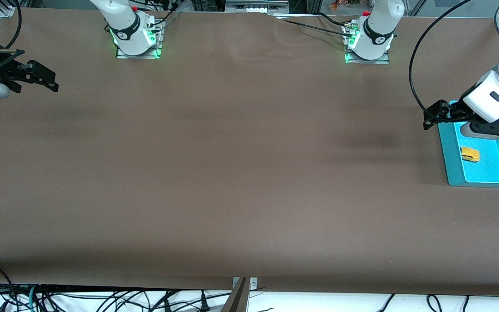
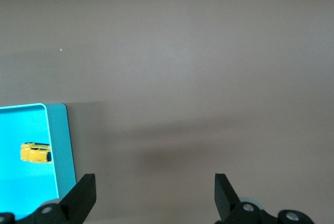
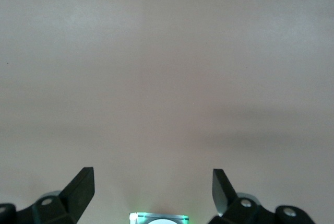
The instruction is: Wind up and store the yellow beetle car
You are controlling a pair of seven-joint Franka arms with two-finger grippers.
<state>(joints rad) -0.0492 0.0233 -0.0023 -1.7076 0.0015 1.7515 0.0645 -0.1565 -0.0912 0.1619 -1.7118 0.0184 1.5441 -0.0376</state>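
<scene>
The yellow beetle car (image 1: pixel 470 154) lies inside a teal tray (image 1: pixel 451 167) at the left arm's end of the table. It also shows in the left wrist view (image 2: pixel 35 152), inside the tray's rim (image 2: pixel 61 145). My left gripper (image 1: pixel 432 116) is open and empty. It hovers over the tray's corner that is farther from the front camera, apart from the car. In its own view the left gripper (image 2: pixel 155 185) has bare table between the fingers. My right gripper (image 1: pixel 46 79) is open and empty, waiting at the right arm's end of the table; its own view shows the right gripper (image 3: pixel 153 179) over bare table.
The two arm bases (image 1: pixel 136 41) (image 1: pixel 368 43) stand along the table's edge farthest from the front camera. The right arm's base also shows in the right wrist view (image 3: pixel 159 217). A black cable (image 1: pixel 414 78) loops beside the left arm. Cables hang below the near edge (image 1: pixel 102 299).
</scene>
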